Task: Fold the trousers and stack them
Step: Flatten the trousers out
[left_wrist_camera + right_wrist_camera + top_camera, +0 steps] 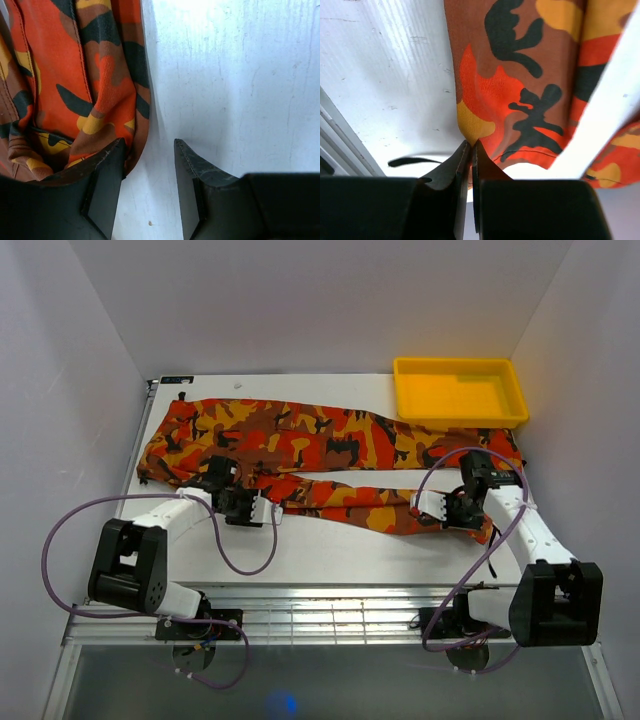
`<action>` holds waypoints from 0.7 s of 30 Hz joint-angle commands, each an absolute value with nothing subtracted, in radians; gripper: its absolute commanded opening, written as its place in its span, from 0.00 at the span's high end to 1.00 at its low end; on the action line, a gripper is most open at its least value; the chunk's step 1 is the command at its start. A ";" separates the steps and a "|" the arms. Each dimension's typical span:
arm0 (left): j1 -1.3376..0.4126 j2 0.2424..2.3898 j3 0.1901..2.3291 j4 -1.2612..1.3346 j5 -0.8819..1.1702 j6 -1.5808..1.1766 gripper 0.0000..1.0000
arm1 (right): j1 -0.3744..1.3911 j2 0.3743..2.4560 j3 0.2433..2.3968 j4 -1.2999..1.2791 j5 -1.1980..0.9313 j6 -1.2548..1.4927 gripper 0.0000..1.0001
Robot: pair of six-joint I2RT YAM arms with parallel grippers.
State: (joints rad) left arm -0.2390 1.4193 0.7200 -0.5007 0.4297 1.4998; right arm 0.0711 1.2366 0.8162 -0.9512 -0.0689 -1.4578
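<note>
Surroundings: white walls close in the white desk (330,560) on the left, far and right sides.
Trousers: you will find the trousers (300,440) spread flat across the far half of the desk, reaching from near the left edge to near the right edge. The broad bunched part lies toward the left edge. The two legs run toward the right edge with a strip of bare desk between them.
Tray: the yellow tray (460,390) sits in the far right corner, touching or just overlapping the far leg's end.
Left hand: the left hand (268,511) is low at the near border of the trousers, left of the desk's middle. Its jaws stand partly apart. In the wrist view, one finger (107,170) lies against the folded cloth edge, and the other finger (192,170) is over bare desk. Bare desk shows in the gap, and no cloth is clamped.
Right hand: the right hand (425,505) is at the near leg's end, near the right edge. Its fingers (455,170) are pressed together, and their tips meet right on the cloth's edge, pinching it.
Cables: a purple cable (60,530) loops beside each arm.
</note>
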 commanded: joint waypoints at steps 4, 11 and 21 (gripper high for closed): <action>-0.242 1.431 0.762 -0.486 0.434 1.499 0.49 | 0.067 1.227 0.868 -1.037 -0.147 -1.483 0.92; -0.242 1.457 0.764 -0.488 0.376 1.525 0.75 | 0.045 1.212 1.000 -1.066 -0.187 -1.457 0.92; -0.195 1.344 0.821 -0.457 0.466 1.398 1.00 | -0.032 1.123 1.152 -1.146 -0.216 -1.453 0.92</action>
State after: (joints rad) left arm -0.2310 1.4555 0.7570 -0.4484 0.3786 1.4563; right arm 0.0040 1.1656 1.0809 -1.0771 -0.1799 -1.4548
